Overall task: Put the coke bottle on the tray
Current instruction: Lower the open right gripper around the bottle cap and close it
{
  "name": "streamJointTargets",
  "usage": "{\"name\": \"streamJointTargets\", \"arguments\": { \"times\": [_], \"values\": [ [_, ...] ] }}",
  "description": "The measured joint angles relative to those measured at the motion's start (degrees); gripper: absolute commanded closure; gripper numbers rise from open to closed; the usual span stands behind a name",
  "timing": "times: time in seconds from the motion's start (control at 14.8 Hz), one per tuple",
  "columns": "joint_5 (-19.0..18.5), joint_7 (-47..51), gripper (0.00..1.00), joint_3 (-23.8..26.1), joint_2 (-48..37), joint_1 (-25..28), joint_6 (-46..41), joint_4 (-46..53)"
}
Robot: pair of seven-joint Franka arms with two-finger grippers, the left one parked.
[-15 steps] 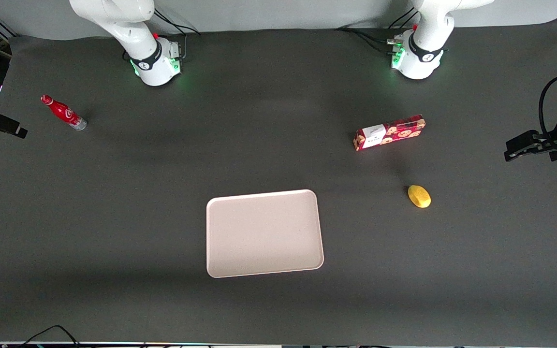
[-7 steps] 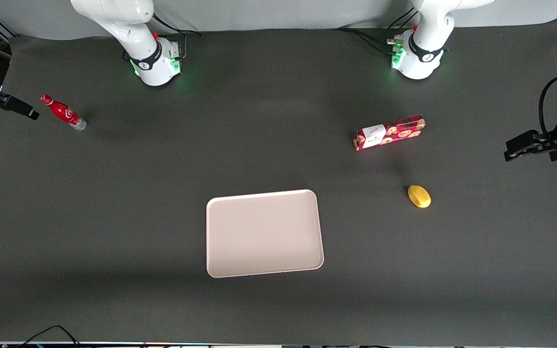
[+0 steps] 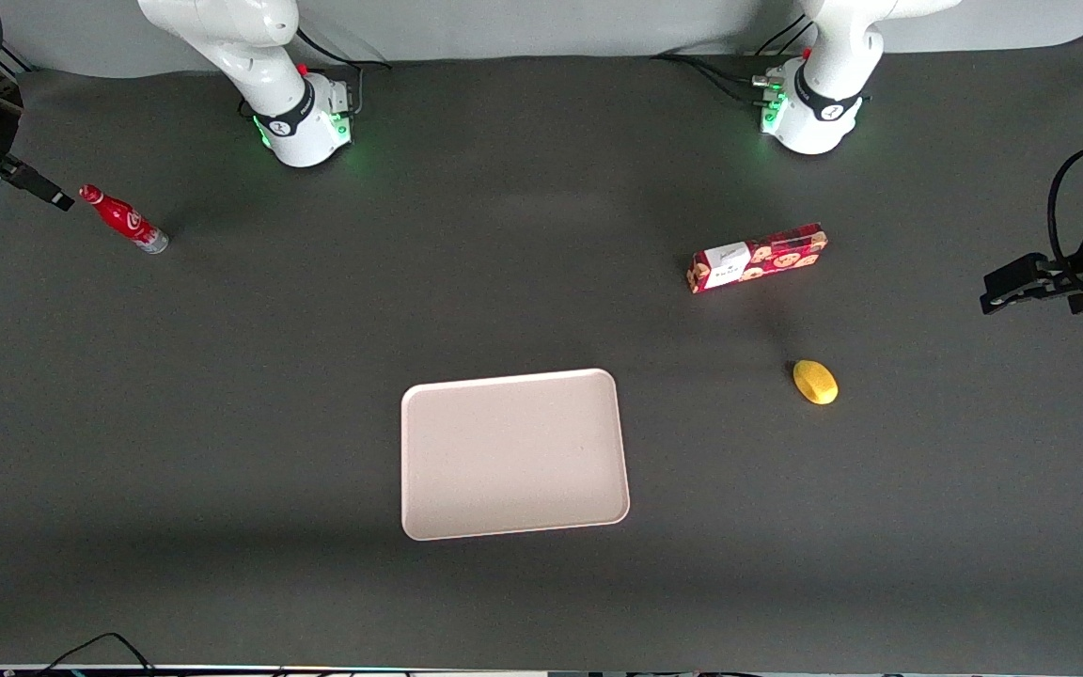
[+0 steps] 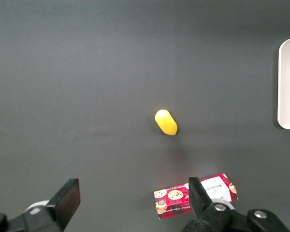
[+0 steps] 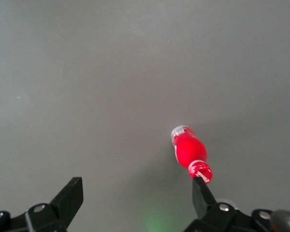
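Note:
The coke bottle [image 3: 124,219] is small and red, with a red cap and a silvery base, and rests on the dark table toward the working arm's end. My right gripper [image 3: 34,183] hovers high above the table, at its edge. In the right wrist view the gripper [image 5: 135,198] is open wide with nothing between the fingers. The bottle's cap appears there close to one fingertip [image 5: 201,193], outside the gap. The pale pinkish tray [image 3: 513,454] lies near the table's middle, nearer the front camera than the bottle, and holds nothing.
A red cookie-patterned box [image 3: 756,258] and a yellow oval object [image 3: 815,382] lie toward the parked arm's end. Both also show in the left wrist view, the box [image 4: 195,195] and the yellow object [image 4: 166,122]. The arm bases [image 3: 302,118] stand along the table's back edge.
My right gripper has moved farther from the front camera along the table's edge, coming down but ending still well above the bottle. The bottle, tray, box and yellow object have not moved.

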Motion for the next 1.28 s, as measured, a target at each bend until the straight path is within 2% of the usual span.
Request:
{"name": "streamJointTargets", "arguments": {
  "times": [0.2,0.34,0.47,0.61,0.88,1.01,1.28],
  "values": [
    [-3.4,0.1,0.00,-2.9,-1.4,-0.8,2.1,-4.6],
    [-7.7,0.1,0.00,-7.2,-1.9,-1.0,3.7,-6.1],
    [-10.4,0.1,0.00,-11.9,-2.1,-1.1,7.0,-8.0],
    [-10.9,0.4,0.00,-13.6,-2.1,-1.1,8.1,-9.0],
    [-10.9,3.0,0.00,-13.7,-2.1,-1.0,9.9,-10.7],
    [-12.7,3.5,0.00,-14.3,-1.7,-1.0,11.7,-11.4],
    [-15.1,3.6,0.00,-19.1,-0.2,-1.0,15.5,-12.0]
  ]
}}
